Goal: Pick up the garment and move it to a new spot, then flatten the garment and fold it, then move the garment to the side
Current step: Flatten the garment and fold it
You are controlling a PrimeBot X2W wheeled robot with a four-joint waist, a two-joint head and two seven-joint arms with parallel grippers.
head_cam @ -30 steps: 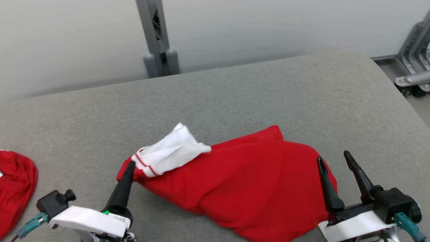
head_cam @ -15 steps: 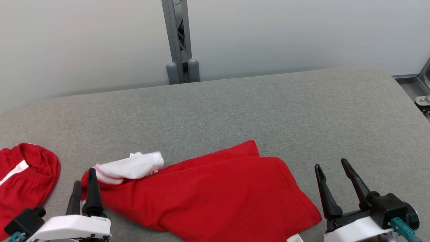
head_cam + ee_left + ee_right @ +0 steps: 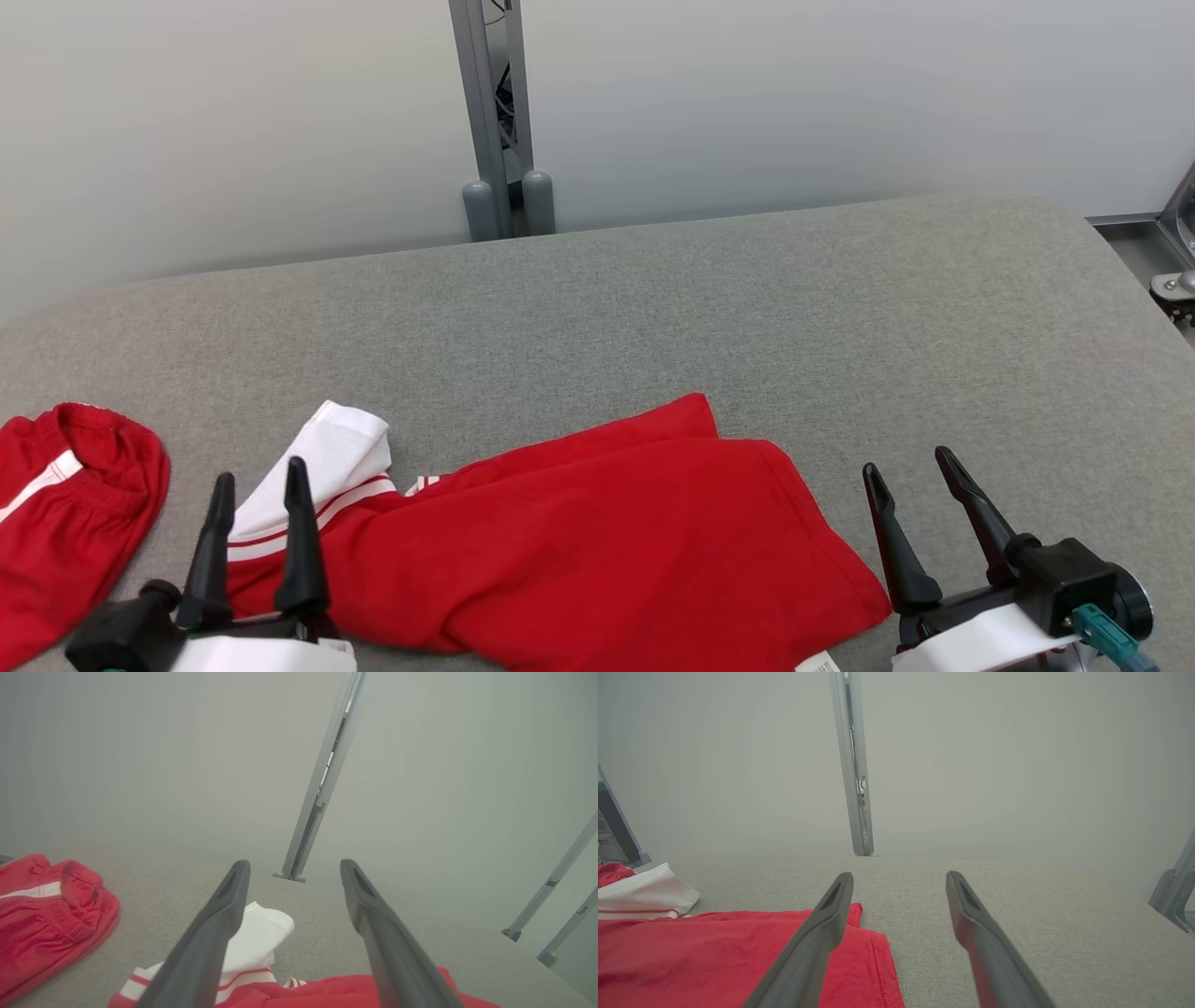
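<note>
cloth in red, a shirt (image 3: 597,551) with a white sleeve (image 3: 327,462), lies rumpled across the lower middle of the head view on the grey padded table (image 3: 747,308). the left gripper (image 3: 260,469), at the lower left, has its two fingers apart with nothing between them, tips showing against the sleeve's striped cuff. the right gripper (image 3: 906,459), at the lower right, is likewise spread and empty, just beside the shirt's right edge. another red garment (image 3: 65,504) sits bunched at the far left edge, apart from the shirt.
</note>
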